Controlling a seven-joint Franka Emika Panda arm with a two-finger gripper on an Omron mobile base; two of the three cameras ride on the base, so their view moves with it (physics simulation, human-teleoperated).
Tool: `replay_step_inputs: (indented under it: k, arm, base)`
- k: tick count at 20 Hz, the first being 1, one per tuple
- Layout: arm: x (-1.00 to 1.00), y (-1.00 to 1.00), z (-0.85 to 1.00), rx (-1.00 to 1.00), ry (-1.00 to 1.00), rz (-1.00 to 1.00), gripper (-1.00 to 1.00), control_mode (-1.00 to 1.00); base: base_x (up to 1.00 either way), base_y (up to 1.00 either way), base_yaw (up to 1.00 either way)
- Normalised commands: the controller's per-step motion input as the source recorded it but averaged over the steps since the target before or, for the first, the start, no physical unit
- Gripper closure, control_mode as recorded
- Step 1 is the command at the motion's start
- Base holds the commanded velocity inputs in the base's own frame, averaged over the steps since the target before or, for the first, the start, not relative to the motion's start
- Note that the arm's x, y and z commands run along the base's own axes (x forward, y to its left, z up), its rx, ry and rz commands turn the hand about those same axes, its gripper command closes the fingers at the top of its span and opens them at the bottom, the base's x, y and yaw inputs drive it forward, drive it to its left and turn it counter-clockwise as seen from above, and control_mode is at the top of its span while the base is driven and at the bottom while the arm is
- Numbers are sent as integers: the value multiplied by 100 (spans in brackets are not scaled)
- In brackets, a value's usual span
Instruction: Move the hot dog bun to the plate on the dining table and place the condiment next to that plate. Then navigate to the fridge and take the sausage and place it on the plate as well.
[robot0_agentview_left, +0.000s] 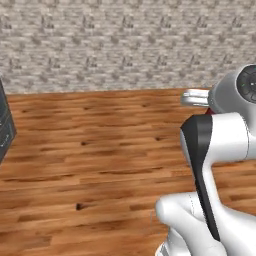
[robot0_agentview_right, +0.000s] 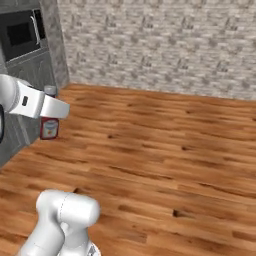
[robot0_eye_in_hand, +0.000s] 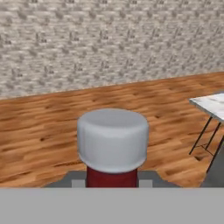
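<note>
Seen along the hand: pale grey rounded cap of the condiment (robot0_eye_in_hand: 113, 140) close up and large, smooth and matte, with a short band of dark red bottle beneath it, the rest cut off at the bottom edge. End effector (robot0_eye_in_hand: 112, 179) clenched on the condiment, its grey finger tips barely showing to either side of the red neck. Beyond, warm brown wooden plank floor (robot0_eye_in_hand: 43, 131) with dark knots, backed by a grey-white stone brick wall (robot0_eye_in_hand: 109, 39). At the right edge, one corner of the dining table (robot0_eye_in_hand: 212, 105): white veined marble top on thin dark legs, mostly cropped out.

From the right base camera: condiment (robot0_agentview_right: 49, 127) held aloft at the far left, red body with a white label whose print is too small to read, cap partly hidden behind the white wrist of the arm (robot0_agentview_right: 30, 102). Behind it, a dark grey cabinet column (robot0_agentview_right: 30, 65) with a black inset oven (robot0_agentview_right: 20, 32), cut off at the frame edge.

From the left base camera: glossy white arm (robot0_agentview_left: 220, 150) with a black joint cover blocking most of the right side; only a sliver of dark red of the condiment (robot0_agentview_left: 209, 112) visible beside the wrist. Dark cabinet edge (robot0_agentview_left: 5, 127) cropped at the left.
</note>
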Motion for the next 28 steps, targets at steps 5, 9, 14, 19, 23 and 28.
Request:
replay_step_inputs:
  k: [5,9,14,19,23,28]
  arm:
    - [0,0,0,0,0,0,100,100]
    - [0,0,0,0,0,0,100,100]
    - [0,0,0,0,0,0,100,100]
    - [0,0,0,0,0,0,100,100]
    - [0,0,0,0,0,0,100,100]
    - [0,0,0,0,0,0,100,100]
  base:
    - [100,17,-41]
    - [100,27,-44]
    - [100,33,-50]
    - [100,31,-58]
    - [99,26,-60]
    - [97,18,-61]
